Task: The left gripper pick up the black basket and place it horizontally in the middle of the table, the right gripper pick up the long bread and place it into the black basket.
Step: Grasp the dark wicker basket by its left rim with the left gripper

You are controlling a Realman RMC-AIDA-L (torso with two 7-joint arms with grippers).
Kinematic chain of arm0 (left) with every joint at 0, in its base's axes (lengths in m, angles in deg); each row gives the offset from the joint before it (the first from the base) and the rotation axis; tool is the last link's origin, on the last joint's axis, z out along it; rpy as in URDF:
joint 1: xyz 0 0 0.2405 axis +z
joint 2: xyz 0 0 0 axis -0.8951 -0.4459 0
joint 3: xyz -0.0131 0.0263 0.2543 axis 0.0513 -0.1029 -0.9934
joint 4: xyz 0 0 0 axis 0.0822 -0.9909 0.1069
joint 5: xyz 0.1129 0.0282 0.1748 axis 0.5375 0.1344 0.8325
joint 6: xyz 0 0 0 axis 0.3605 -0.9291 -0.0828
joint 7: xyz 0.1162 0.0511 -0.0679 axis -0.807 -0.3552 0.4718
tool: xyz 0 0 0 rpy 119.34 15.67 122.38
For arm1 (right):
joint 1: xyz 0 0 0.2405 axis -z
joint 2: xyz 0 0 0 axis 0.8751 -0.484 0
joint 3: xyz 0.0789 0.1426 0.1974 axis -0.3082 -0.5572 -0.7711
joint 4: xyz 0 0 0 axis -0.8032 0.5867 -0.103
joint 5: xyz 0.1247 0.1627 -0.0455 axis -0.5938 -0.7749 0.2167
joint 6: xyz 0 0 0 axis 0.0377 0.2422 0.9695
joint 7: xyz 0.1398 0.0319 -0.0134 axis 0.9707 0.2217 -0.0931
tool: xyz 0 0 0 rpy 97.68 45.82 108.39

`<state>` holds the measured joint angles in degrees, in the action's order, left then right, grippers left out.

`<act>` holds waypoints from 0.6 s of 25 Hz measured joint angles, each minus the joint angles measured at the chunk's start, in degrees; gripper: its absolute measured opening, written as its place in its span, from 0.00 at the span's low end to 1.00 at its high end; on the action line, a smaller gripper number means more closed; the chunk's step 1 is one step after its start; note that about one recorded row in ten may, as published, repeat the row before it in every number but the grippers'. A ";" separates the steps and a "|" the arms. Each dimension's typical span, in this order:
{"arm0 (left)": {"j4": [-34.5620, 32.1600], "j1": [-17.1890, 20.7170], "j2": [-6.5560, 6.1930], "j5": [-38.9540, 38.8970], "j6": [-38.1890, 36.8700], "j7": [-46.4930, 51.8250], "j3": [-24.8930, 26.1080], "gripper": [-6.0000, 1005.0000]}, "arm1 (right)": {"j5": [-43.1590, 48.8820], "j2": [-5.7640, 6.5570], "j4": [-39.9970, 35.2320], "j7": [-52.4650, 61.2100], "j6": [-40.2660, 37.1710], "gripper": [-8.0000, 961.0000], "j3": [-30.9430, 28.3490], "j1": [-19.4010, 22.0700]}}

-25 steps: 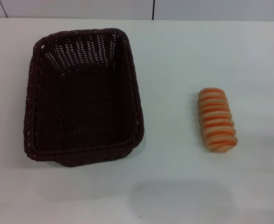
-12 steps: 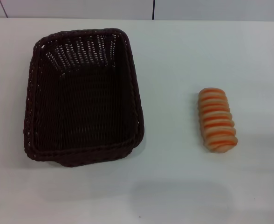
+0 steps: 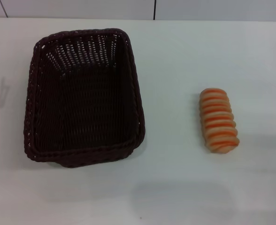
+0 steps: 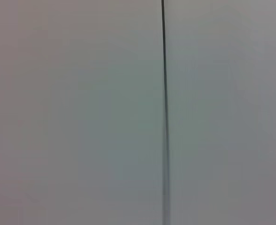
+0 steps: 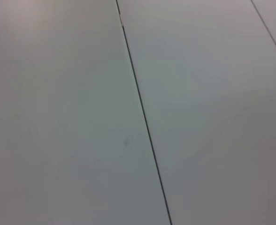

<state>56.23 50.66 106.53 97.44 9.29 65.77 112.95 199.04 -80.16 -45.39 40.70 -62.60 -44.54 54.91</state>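
One black basket (image 3: 84,115) sits on the left half of the table (image 3: 175,56), long side running away from the robot; its woven wicker looks light and stiff, so the braided rim is probably the best place to pinch. One long bread (image 3: 218,120) lies well apart on the right, likely soft, best gripped across its middle. Neither end effector appears in any view, so I cannot tell their state.
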 joint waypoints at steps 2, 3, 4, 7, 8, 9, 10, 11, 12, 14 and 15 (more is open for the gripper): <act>7.28 0.67 -4.06 3.02 7.39 0.40 0.29 0.80 | -0.13 0.06 0.00 0.02 0.01 0.85 0.47 -0.07; 9.04 0.76 -5.07 3.78 9.22 0.38 0.51 0.80 | -0.14 0.06 0.00 0.02 0.07 0.85 0.47 -0.09; 10.77 0.84 -6.08 4.45 10.83 0.30 0.81 0.80 | -0.14 0.06 0.00 0.02 0.07 0.85 0.47 -0.09; 19.70 2.25 -9.90 9.90 19.25 0.21 4.70 0.79 | -0.01 0.04 0.00 0.04 0.36 0.85 0.54 -0.21; 21.43 2.76 -10.29 11.09 20.84 0.18 6.07 0.79 | -0.01 0.04 0.00 0.04 0.36 0.85 0.54 -0.21; 25.30 3.88 -10.89 14.50 25.57 -0.15 9.48 0.79 | 0.01 0.02 0.00 0.03 0.36 0.85 0.54 -0.20; 27.14 4.52 -10.94 16.40 28.21 -0.44 11.66 0.79 | 0.04 0.00 0.00 0.04 0.36 0.85 0.55 -0.20; 27.14 4.52 -10.94 16.40 28.21 -0.44 11.66 0.79 | 0.06 -0.03 0.00 0.06 0.37 0.85 0.59 -0.20; 31.36 6.06 -10.49 21.20 34.66 -1.24 17.14 0.79 | 0.06 -0.04 0.00 0.07 0.38 0.85 0.69 -0.23; 38.24 8.71 -7.42 30.28 44.88 -2.76 26.64 0.79 | -0.01 -0.04 0.00 0.10 0.46 0.85 1.14 -0.35; 41.45 9.70 -5.86 34.35 49.15 -3.33 30.04 0.78 | -0.10 -0.05 0.00 0.11 0.46 0.85 1.37 -0.41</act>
<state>97.68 60.36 100.68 131.79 58.44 62.44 142.99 198.94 -80.22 -45.39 40.81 -62.14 -43.17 54.50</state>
